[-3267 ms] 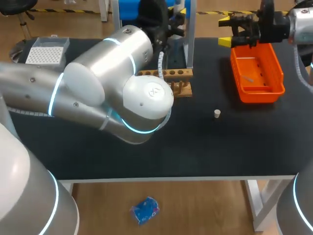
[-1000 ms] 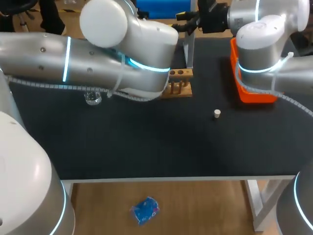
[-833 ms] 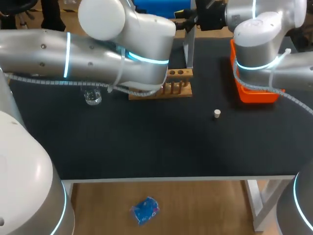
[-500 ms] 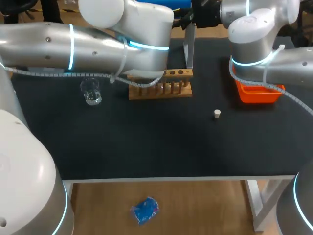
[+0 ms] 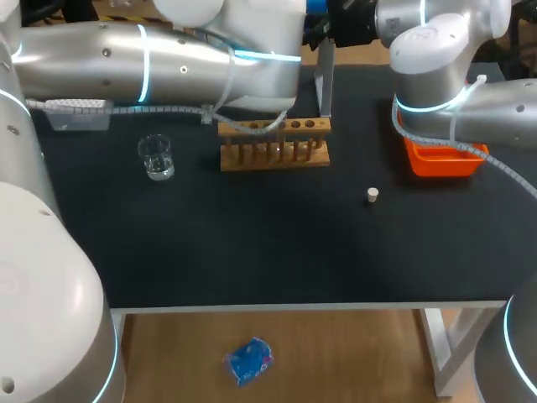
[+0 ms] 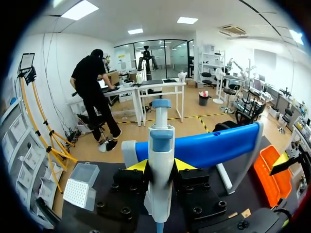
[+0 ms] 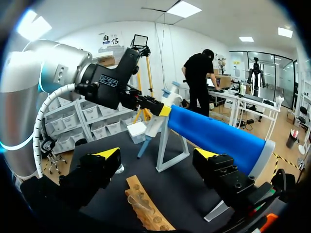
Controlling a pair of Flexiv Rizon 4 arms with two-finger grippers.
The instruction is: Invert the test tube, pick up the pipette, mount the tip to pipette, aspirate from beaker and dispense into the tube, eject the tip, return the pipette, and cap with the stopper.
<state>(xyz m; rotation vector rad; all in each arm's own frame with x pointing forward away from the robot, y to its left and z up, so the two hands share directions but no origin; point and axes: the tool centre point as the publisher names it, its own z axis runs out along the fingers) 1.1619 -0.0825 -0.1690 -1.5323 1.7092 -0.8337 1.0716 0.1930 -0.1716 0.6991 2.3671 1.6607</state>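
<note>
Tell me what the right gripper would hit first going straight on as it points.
Probably the stand, its blue bar and grey leg straight ahead between the open jaws of the right gripper; depth is unclear.

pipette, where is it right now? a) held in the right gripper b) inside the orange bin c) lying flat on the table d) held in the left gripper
d: in the left wrist view the pipette stands upright between the fingers of the left gripper, which touch it from both sides.
</note>
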